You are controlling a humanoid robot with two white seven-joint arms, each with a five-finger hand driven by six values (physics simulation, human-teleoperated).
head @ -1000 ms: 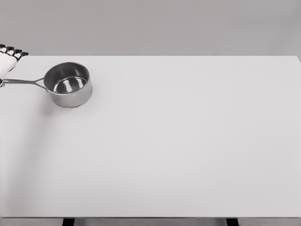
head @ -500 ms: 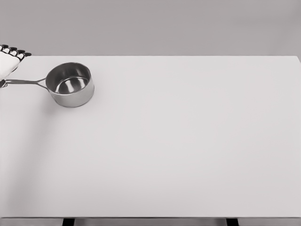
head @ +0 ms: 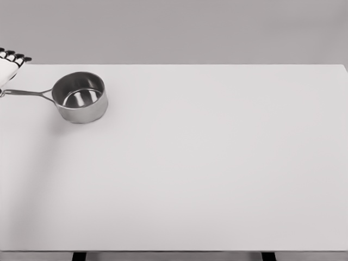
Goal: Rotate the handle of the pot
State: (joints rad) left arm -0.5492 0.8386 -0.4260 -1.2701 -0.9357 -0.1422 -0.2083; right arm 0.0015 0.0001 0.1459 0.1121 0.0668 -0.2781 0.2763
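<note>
At the far left edge of the head view, part of the left hand [head: 7, 66] is being seen, cut off by the frame, so only the white back of the hand and a row of dark fingertips [head: 19, 58] are showing. The fingertips are lying side by side and pointing up and to the right, near the rear left corner of the table [head: 217, 174]. Whether the fingers are being closed on anything cannot be told, since the thumb and palm side are being hidden at the picture's border. Just below the hand, the end of the pot handle [head: 27, 93] is reaching the left edge (contact between hand and handle is being suggested there, but it cannot be confirmed). The handle is a thin grey bar, running almost level from the left edge rightward and meeting the pot [head: 80, 97] at its left wall. The pot is a round steel saucepan, standing upright on the rear left part of the white table, its open mouth showing a shiny empty inside. A soft shadow is being cast on the tabletop below and to the left of the pot. Under the front edge of the table, two dark table legs [head: 79, 256] are just being seen.
</note>
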